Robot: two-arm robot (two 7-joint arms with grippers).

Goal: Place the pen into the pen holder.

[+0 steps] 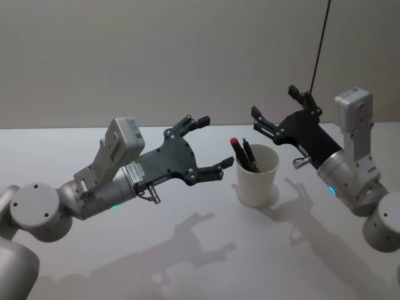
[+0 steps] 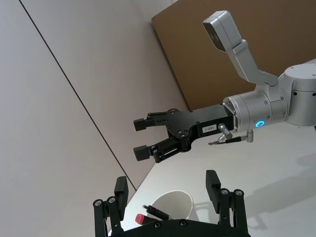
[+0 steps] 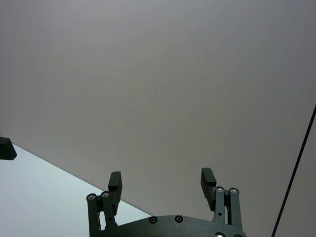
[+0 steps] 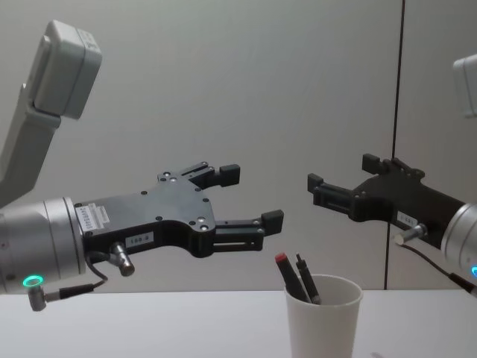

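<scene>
2 pens [image 1: 244, 153] stand in the pen holder [image 1: 257, 176], tips hidden, tops leaning left. Left pincer [image 1: 211, 142] and right pincer [image 1: 275, 111] hover open, empty.

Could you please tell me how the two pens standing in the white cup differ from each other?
The red-capped pen has a red top, while the black pen is dark throughout. In the chest view the red-capped pen looks thicker, the black pen slimmer. Both lean the same way inside the pen holder, side by side, their tops above its rim.
</scene>
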